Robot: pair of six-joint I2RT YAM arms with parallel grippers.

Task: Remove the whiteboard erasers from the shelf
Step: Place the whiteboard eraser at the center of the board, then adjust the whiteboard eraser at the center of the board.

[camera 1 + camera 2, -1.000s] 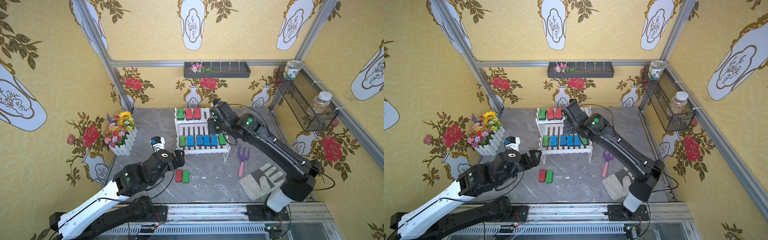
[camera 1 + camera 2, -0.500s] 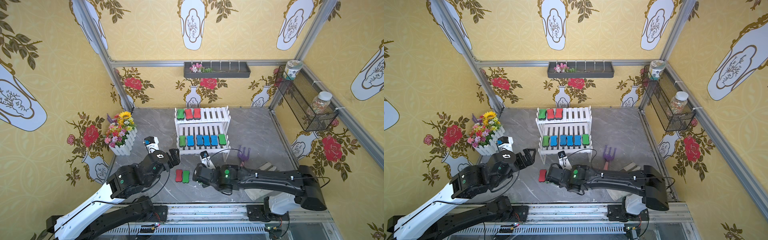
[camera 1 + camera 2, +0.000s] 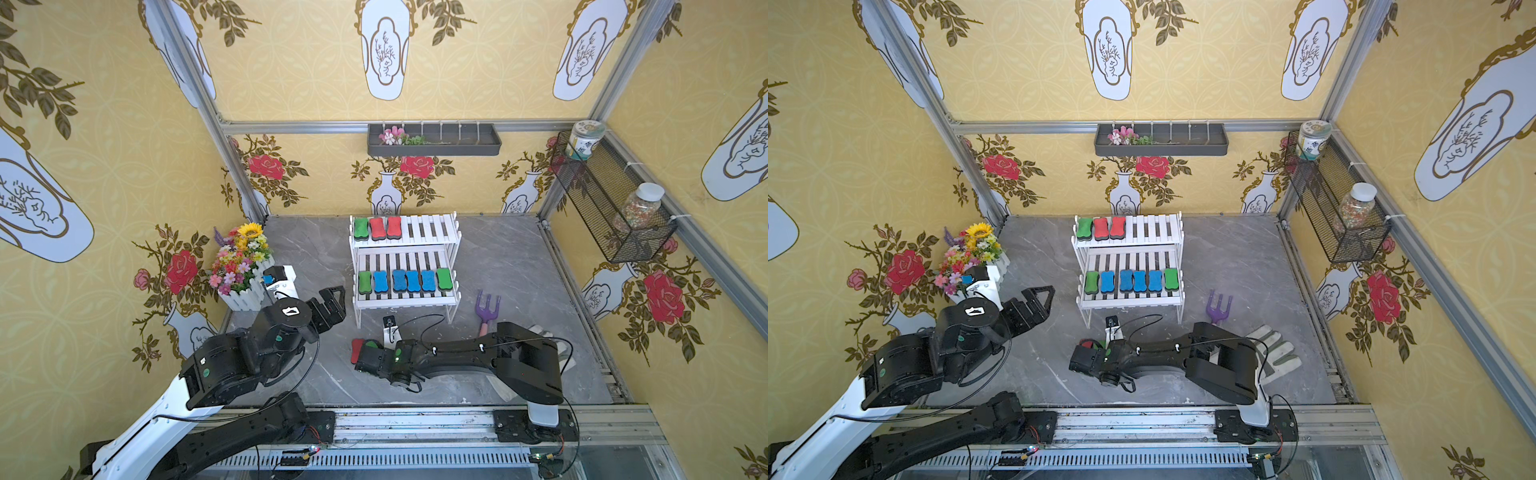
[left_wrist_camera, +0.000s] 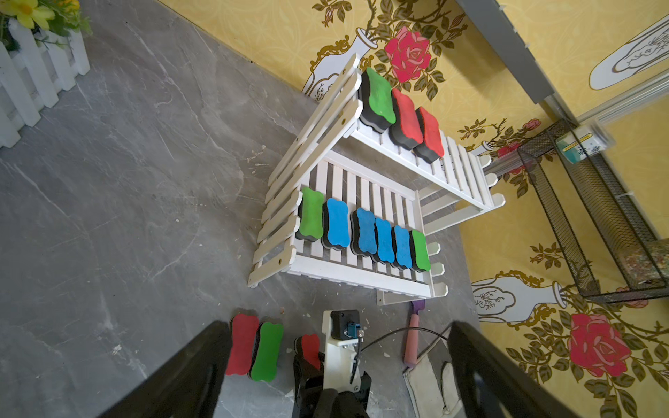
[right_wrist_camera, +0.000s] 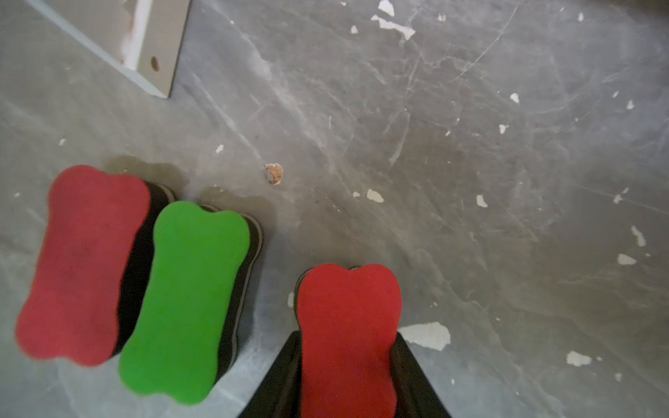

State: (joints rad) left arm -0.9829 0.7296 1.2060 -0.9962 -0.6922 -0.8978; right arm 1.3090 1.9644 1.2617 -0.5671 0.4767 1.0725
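In a top view, a shelf point(image 3: 432, 231) near the worktop's point(image 3: 307, 257) back edge carries nine erasers point(image 3: 399, 280), three above, six below. Left wrist view: left jaws spread wide, empty; a red eraser point(image 4: 242, 343) and green eraser point(image 4: 267, 351) lie together between shelf and front edge. Right wrist view: right jaws pinch a second red eraser point(image 5: 347, 325) just beside them.

Shelf point(image 3: 432, 230): white, slatted, two-tier; upper tier carries three erasers point(image 3: 377, 227), lower tier six; in front of shelf, two lie flat; a red eraser point(image 5: 347, 325) is held alongside.
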